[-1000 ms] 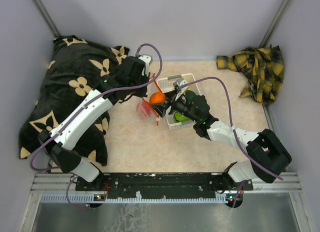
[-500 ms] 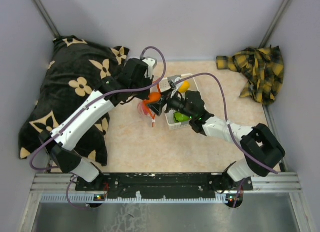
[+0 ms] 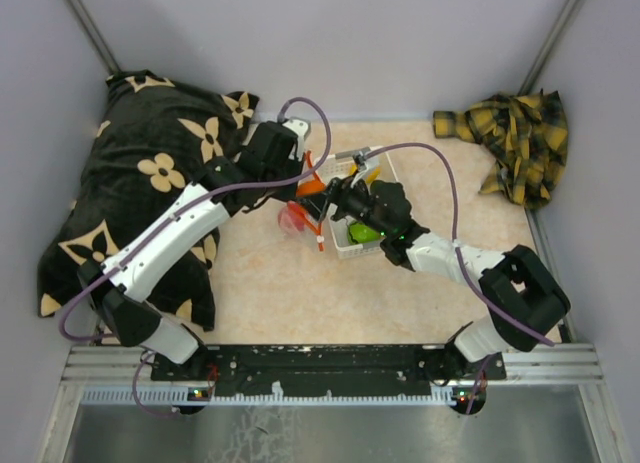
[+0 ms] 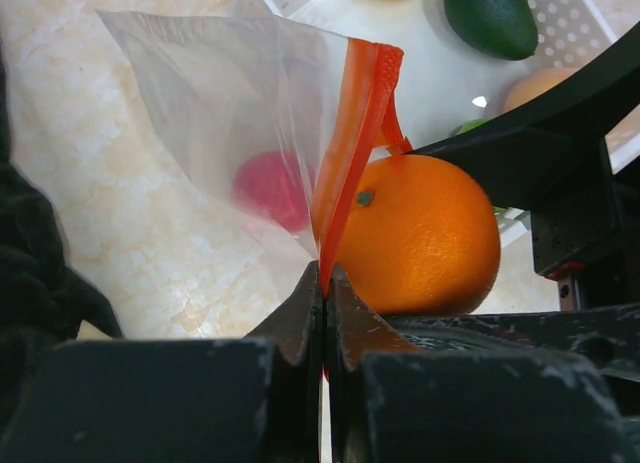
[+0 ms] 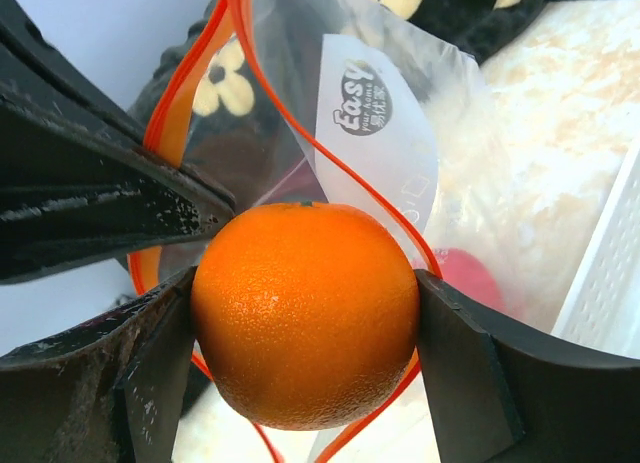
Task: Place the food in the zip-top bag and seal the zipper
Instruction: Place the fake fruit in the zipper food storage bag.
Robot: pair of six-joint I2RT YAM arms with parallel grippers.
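A beige marbled table is being overlooked, with a black floral cloth lying at its left. Beside it, the zip-top bag is being hung upright by the left gripper, fingers pinched flat on the zipper; a red apple is lying inside. Just right of that upright strip, the orange is being clamped by the right gripper at the open mouth. A leftward push through the loop is judged to be needed. An avocado is waiting in the white basket.
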